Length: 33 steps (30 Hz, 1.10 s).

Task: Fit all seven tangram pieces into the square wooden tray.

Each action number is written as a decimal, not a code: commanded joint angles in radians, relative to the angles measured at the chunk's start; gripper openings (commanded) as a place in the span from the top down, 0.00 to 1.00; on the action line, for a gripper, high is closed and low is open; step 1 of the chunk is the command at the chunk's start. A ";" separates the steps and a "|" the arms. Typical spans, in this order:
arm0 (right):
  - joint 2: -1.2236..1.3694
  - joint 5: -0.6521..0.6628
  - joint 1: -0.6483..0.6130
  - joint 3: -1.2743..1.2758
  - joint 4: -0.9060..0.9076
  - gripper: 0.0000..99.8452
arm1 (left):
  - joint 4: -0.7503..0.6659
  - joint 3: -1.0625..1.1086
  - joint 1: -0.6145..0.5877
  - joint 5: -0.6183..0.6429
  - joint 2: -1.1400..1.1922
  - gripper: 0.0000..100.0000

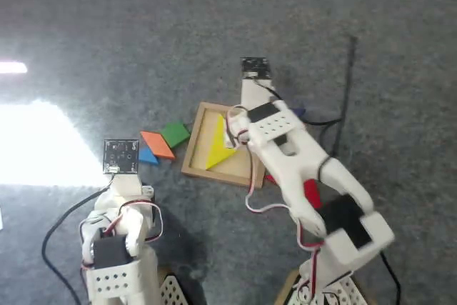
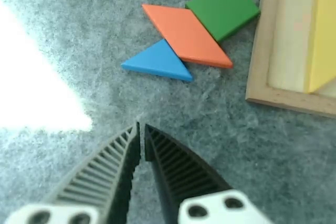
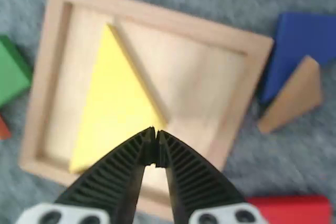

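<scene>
**1 of 7 pieces in the tray; both claws empty**

The square wooden tray (image 3: 157,17) lay near the worktop's middle, with the yellow triangle (image 3: 118,114) inside it. The right claw (image 3: 156,132) hung over that triangle's corner, pressed shut and holding nothing. The left claw (image 2: 142,127), all but closed and empty, sat toward the worktop's left edge. The yellow seemed to sit off the tray wall, so nudging it flush, then opening wide over a loose piece, would serve best. The right wrist view showed a dark blue piece (image 3: 299,45), tan triangle (image 3: 291,95) and red piece (image 3: 289,208), which the arm largely hid from above. The left wrist view showed the green square (image 2: 223,6), orange parallelogram (image 2: 186,35) and light blue triangle (image 2: 157,61) touching.
</scene>
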 commanded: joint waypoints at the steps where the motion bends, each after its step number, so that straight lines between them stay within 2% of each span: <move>1: -0.148 0.091 0.018 0.124 0.013 0.99 | 0.003 -0.013 -0.006 0.002 -0.018 0.99; 6: -0.209 0.117 0.016 0.296 -0.159 0.99 | 0.003 -0.013 -0.006 0.002 -0.018 0.99; 10: -0.208 0.137 0.048 0.336 -0.168 0.99 | 0.003 -0.013 -0.006 0.002 -0.018 0.99; 14: -0.208 0.144 0.147 0.342 -0.162 0.99 | 0.003 -0.013 -0.006 0.002 -0.018 0.99; 19: -0.209 0.229 0.280 0.342 -0.151 0.99 | 0.003 -0.013 -0.006 0.002 -0.018 0.99; 27: -0.228 0.230 0.166 0.295 -0.211 0.99 | 0.003 -0.013 -0.006 0.002 -0.018 0.99; 33: -0.219 0.232 0.147 0.241 -0.286 0.99 | 0.003 -0.013 -0.006 0.002 -0.018 0.99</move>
